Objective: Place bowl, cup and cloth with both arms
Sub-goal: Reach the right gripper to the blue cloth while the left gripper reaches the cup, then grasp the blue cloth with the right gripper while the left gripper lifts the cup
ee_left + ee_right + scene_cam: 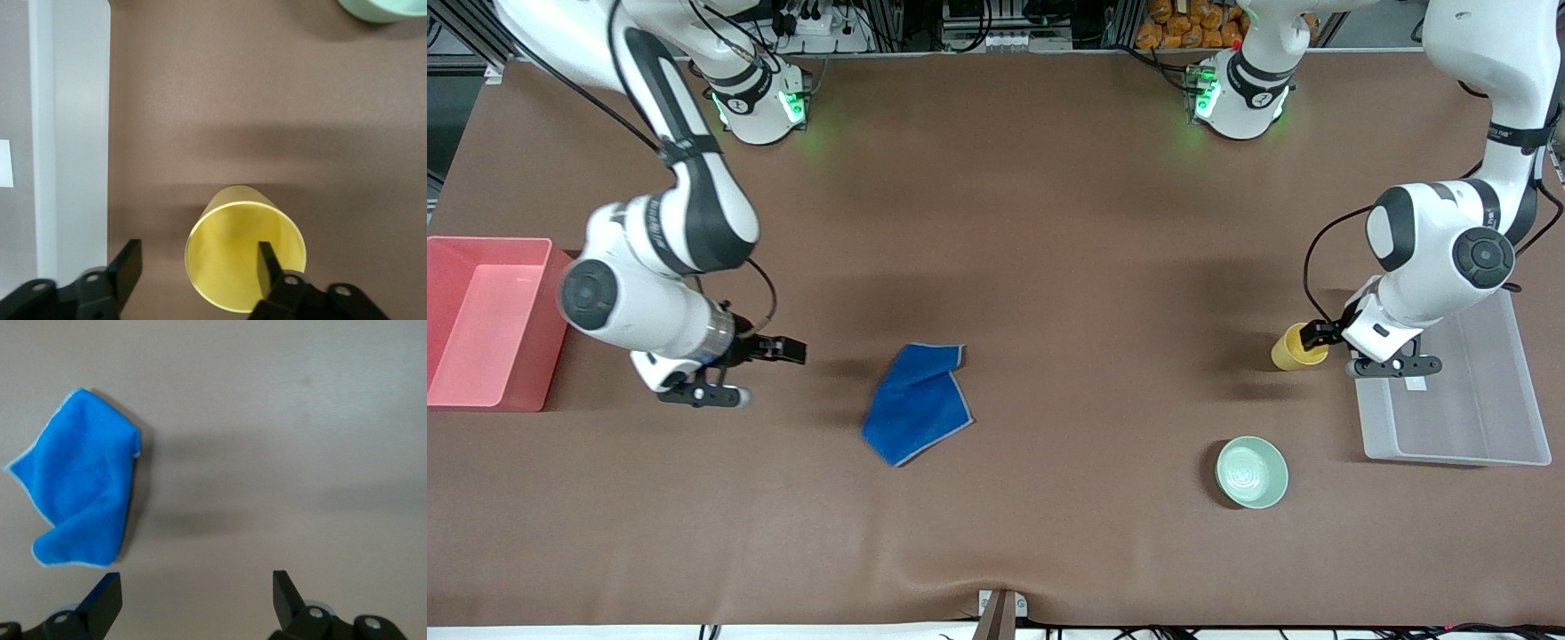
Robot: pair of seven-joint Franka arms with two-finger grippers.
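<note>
The yellow cup (1294,348) stands upright beside the clear tray, farther from the front camera than the mint-green bowl (1252,472). My left gripper (1314,336) is open at the cup. In the left wrist view one finger (268,265) is inside the cup (230,247), the other finger (127,265) is outside it, and my left gripper (198,267) straddles the wall. The bowl's edge (383,8) shows there too. The blue cloth (918,402) lies crumpled mid-table. My right gripper (790,349) is open and empty, between the cloth and the pink bin. The right wrist view shows the cloth (83,487) and my right gripper (197,595) apart.
A pink bin (485,320) stands at the right arm's end of the table. A clear shallow tray (1467,400) lies at the left arm's end, under the left arm's wrist; its rim shows in the left wrist view (40,133). Brown mat covers the table.
</note>
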